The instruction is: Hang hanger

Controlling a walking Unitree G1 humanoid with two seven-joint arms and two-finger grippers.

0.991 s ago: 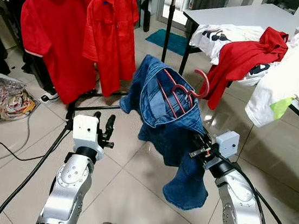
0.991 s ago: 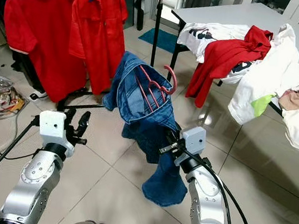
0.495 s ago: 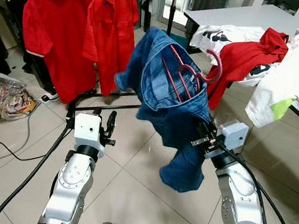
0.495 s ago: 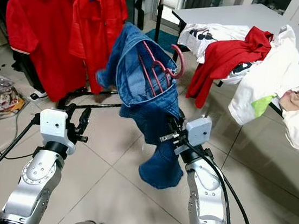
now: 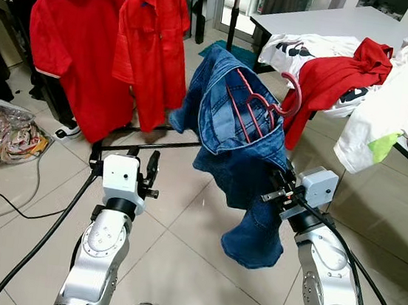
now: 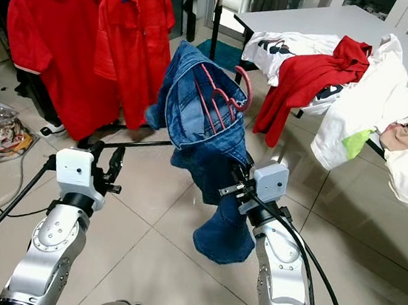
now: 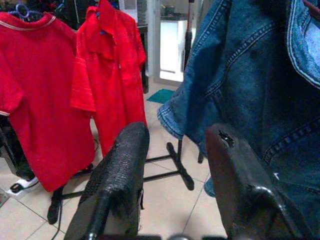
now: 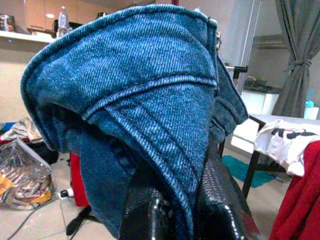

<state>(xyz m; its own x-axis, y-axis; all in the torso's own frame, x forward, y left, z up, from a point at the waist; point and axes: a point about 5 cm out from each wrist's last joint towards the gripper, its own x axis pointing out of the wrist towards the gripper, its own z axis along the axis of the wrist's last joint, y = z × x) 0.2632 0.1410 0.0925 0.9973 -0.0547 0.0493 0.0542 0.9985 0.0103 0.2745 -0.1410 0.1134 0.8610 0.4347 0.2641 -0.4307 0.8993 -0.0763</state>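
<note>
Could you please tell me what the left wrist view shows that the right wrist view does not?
Left wrist view: the open left gripper holding nothing, and two hung red shirts on the rack. Right wrist view: the right gripper pinching the denim, a white garment on the table, and a curtain. Both share the blue denim jacket.

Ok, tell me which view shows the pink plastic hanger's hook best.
The left eye view: the pink plastic hanger sits inside the blue denim jacket, hook clear at its top. The right eye view matches. Both wrist views show denim, no hook.
</note>
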